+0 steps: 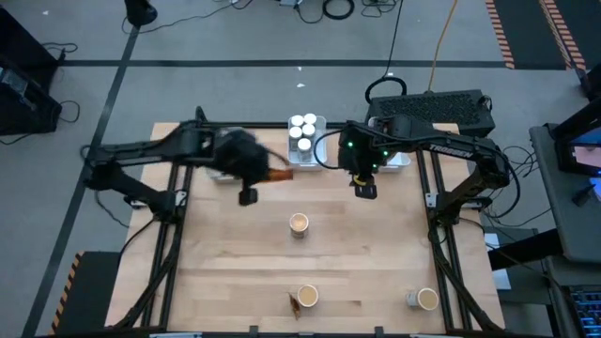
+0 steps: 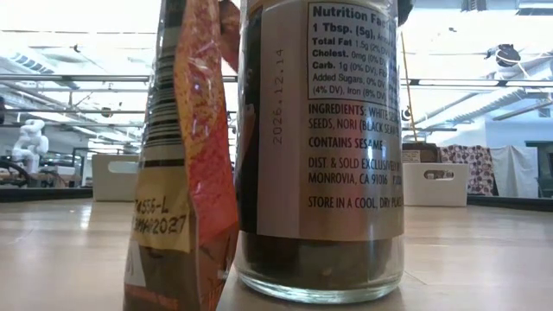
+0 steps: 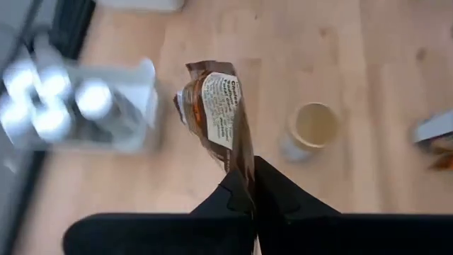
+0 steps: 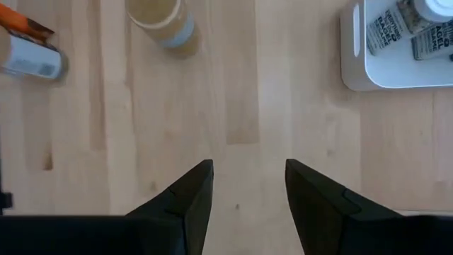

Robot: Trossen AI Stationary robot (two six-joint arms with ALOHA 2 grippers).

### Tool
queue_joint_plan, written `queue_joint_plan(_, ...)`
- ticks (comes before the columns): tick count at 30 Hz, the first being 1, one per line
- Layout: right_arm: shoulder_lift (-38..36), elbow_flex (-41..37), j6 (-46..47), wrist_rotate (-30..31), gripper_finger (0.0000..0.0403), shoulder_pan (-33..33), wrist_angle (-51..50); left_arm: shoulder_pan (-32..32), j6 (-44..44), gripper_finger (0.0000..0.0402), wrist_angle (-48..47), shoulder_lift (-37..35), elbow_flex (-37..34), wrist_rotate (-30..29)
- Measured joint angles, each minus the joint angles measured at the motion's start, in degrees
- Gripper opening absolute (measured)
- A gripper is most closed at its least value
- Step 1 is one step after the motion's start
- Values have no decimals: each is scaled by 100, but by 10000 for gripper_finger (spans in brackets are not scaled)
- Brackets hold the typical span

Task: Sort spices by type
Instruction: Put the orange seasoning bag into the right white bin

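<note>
My left gripper (image 1: 261,173) (image 3: 249,190) is shut on a dark brown crinkled pouch (image 3: 216,113) (image 1: 278,175), held in the air just near of a tray (image 1: 317,124) of upright white-capped jars (image 1: 302,130). My right gripper (image 1: 364,191) (image 4: 248,177) hovers open over bare wood, near a white tray (image 4: 361,78) with jars lying in it (image 4: 396,25). Tan-topped tubs stand at the table's middle (image 1: 299,223) (image 3: 315,126), near edge (image 1: 307,297) and near right (image 1: 427,299). My left gripper pinches the pouch's flat end (image 3: 243,170) between its two fingers. The fingers slant down from the table's left. The pouch is lifted clear of the table and sticks out beyond the fingertips, label side up.
A pouch (image 2: 186,173) and a glass jar (image 2: 320,147) stand right in front of the low camera, at the table's near edge. A black box (image 1: 432,108) sits behind the far right corner. Bare wood lies between the middle tub and the near ones.
</note>
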Motion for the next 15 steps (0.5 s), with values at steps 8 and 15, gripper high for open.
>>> queue_joint_plan(8, -749, 0, 993, 326, 160, 302, 132, 300, 2842, 1, -116, 1800, 1583, 39)
queue_joint_plan(15, -1634, -208, 2136, 1081, 160, 657, 139, 195, 5007, 1, -222, 3034, 2058, -314)
